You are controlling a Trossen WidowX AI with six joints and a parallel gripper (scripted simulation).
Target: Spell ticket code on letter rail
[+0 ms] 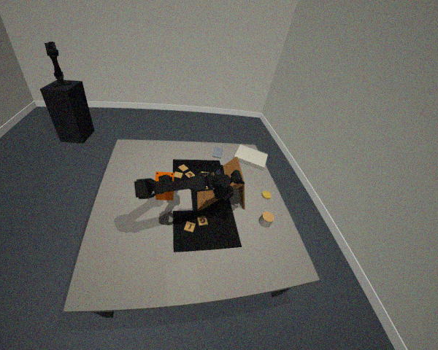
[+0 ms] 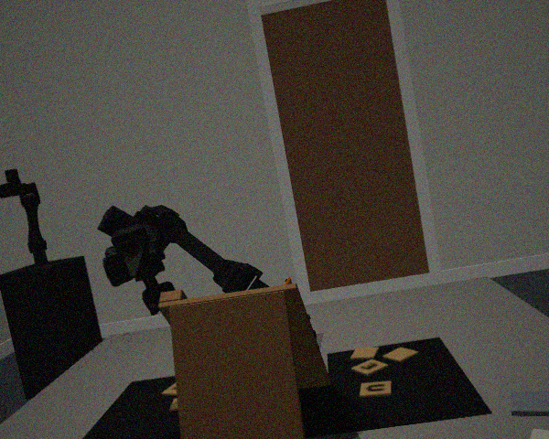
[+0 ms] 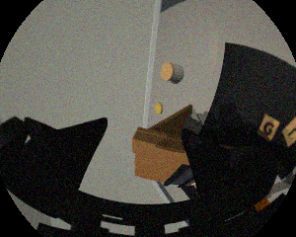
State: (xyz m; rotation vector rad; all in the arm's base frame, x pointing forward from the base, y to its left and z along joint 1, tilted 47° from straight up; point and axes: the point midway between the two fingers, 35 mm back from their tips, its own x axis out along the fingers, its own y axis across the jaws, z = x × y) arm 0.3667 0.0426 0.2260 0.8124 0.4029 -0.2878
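Observation:
The wooden board (image 1: 208,198) (image 2: 237,358) (image 3: 155,160) stands tilted in the middle; the arm hides its rail and ticket in the top view. A G tile (image 1: 202,221) (image 3: 269,126) and a tile like I or J (image 1: 189,226) (image 3: 292,131) lie on the near mat part. On the far part lie two tiles without visible letters (image 2: 402,354) (image 2: 363,352), a lettered tile (image 1: 190,174) (image 2: 369,366) and another lettered tile (image 2: 375,388); I cannot read these letters surely. My gripper (image 3: 145,126) is open and empty, raised over the board and tilted.
The black mat (image 1: 212,240) (image 2: 445,397) lies under the board. Beyond the board are a white box (image 1: 250,156), a blue-grey pad (image 1: 217,152), a yellow disc (image 1: 266,195) (image 3: 158,108) and a wood-topped cylinder (image 1: 266,217) (image 3: 169,72). The orange base plate (image 1: 164,196) is under the arm.

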